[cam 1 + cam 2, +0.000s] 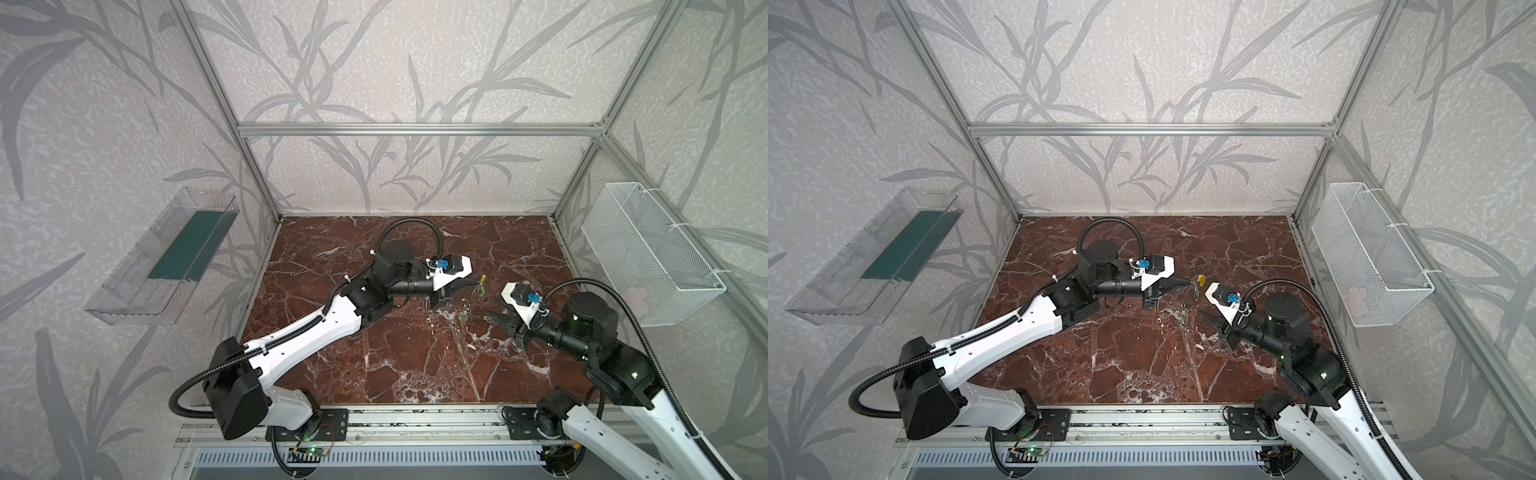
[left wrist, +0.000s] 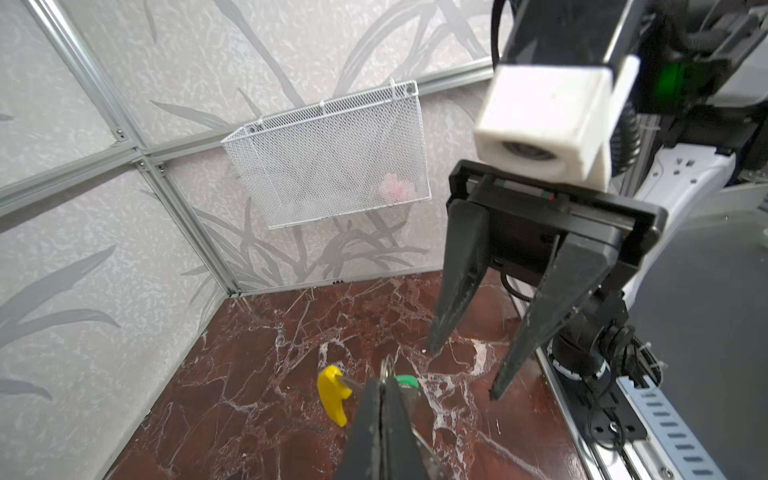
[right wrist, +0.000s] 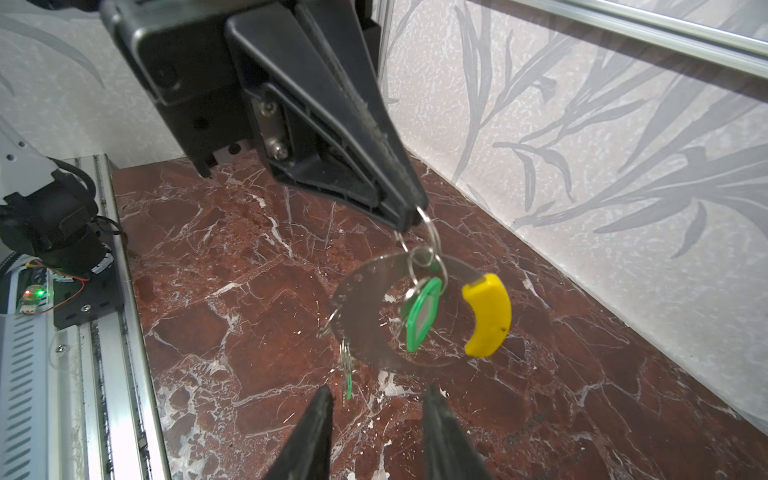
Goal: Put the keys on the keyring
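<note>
The keyring (image 3: 360, 316), a flat grey perforated band with a yellow sleeve (image 3: 488, 316), hangs in the air above the marble table (image 3: 232, 257). My left gripper (image 3: 409, 220) is shut on a thin wire ring (image 3: 432, 237) that loops through the keyring. One of the keys, with a green tag (image 3: 422, 316), dangles from that wire inside the keyring. Another key with a green tag (image 3: 348, 384) hangs edge-on from the band's lower side. My right gripper (image 3: 378, 397) is open just short of the keyring, touching nothing. Both top views show the yellow sleeve (image 1: 483, 277) (image 1: 1201, 279) between the two grippers.
A white mesh basket (image 1: 648, 249) hangs on the right wall with something pink (image 2: 395, 189) inside. A clear plastic tray (image 1: 166, 257) is fixed to the left wall. An aluminium rail (image 1: 415, 419) runs along the table's front edge.
</note>
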You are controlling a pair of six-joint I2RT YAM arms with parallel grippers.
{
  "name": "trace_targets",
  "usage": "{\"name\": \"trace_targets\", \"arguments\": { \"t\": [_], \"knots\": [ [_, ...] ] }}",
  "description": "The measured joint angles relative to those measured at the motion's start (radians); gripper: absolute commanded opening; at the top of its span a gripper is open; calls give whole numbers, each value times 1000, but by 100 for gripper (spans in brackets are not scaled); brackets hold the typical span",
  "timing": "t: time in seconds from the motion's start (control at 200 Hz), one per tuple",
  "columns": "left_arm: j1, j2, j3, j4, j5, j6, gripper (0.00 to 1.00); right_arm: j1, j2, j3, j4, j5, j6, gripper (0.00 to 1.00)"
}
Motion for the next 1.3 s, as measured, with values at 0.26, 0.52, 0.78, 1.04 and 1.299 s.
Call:
{"name": "trace_targets", "arguments": {
  "t": [0.26,0.52,0.78,1.04,1.299],
  "knots": [
    [2,-2,-39,180,22,-153,0,0,38,0,109,20,14,34],
    [2,-4,-51,241,28,-211,0,0,79,0,203,11,23,31],
    [2,-6,-52,255,26,-212,0,0,99,0,261,-14,32,29],
    [2,-6,-52,266,18,-212,0,0,85,-1,268,0,35,39],
    [2,-5,-52,277,10,-220,0,0,71,-1,272,87,60,34]
  ]
}}
